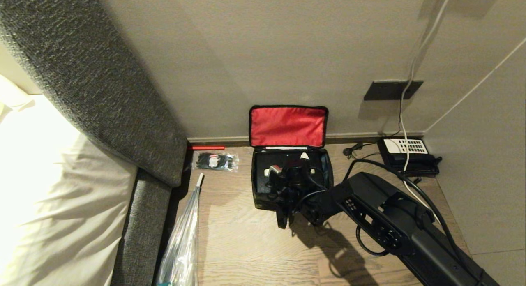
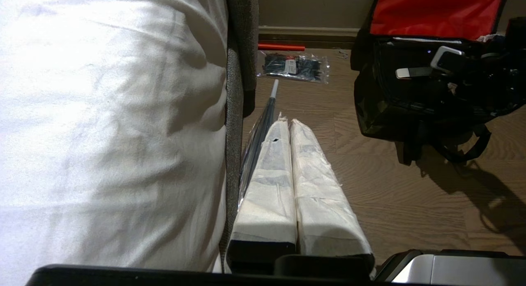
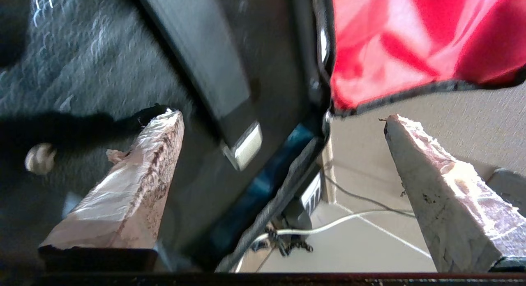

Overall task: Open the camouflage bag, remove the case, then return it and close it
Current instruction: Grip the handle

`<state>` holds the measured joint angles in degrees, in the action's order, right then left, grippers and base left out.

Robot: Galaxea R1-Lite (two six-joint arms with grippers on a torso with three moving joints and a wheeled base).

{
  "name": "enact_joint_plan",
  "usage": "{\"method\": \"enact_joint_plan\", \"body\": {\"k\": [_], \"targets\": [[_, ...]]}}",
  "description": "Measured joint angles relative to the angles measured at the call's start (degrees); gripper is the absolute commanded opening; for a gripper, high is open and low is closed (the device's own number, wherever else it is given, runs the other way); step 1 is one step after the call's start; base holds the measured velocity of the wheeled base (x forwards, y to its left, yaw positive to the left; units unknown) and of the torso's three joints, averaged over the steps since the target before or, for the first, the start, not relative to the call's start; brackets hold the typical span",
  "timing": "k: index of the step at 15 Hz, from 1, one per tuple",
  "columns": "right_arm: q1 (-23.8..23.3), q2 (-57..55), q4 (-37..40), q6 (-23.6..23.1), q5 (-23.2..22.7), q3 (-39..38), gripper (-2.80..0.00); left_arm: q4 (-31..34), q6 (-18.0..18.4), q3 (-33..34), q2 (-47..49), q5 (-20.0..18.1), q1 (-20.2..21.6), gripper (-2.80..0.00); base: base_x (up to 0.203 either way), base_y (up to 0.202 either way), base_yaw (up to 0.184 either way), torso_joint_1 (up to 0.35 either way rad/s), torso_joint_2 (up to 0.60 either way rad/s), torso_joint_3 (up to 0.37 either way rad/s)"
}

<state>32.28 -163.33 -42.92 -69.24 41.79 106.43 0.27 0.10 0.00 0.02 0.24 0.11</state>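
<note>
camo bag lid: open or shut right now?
Open. The green-and-black camouflage fabric bag has its red-lined lid standing upright against the wall, and the black hard case shows inside.

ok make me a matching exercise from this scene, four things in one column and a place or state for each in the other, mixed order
Things
1. soft green-and-black camouflage bag
2. black telephone with a white keypad
3. right gripper
4. left gripper

Places or states
A. on the floor in the corner by the wall
B. fingers shut, beside the bed
C. lid up against the wall, red lining showing
D. fingers wide open, over the open bag

Pairs: 1-C, 2-A, 3-D, 4-B
</note>
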Motion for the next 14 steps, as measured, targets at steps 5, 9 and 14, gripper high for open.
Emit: {"method": "enact_joint_plan", "body": {"k": [5,9,14], "targets": [[4.12,7.37,-7.21,0.23,0.32,-15.77,0.0,0.0,-0.02,0.0,0.0,0.0,0.05,-2.8,0.0,0.0,0.0,0.0,0.0,0.0],[5.94,12.42,-8.59,0.54,0.39,-21.32,0.0,0.0,-0.01,-0.02,0.0,0.01,0.05,-2.8,0.0,0.0,0.0,0.0,0.0,0.0],[6.11,14.08,-9.92,0.45,0.49,-21.97,0.0,0.0,0.0,-0.05,0.0,0.0,0.05,-2.8,0.0,0.0,0.0,0.0,0.0,0.0]]}}
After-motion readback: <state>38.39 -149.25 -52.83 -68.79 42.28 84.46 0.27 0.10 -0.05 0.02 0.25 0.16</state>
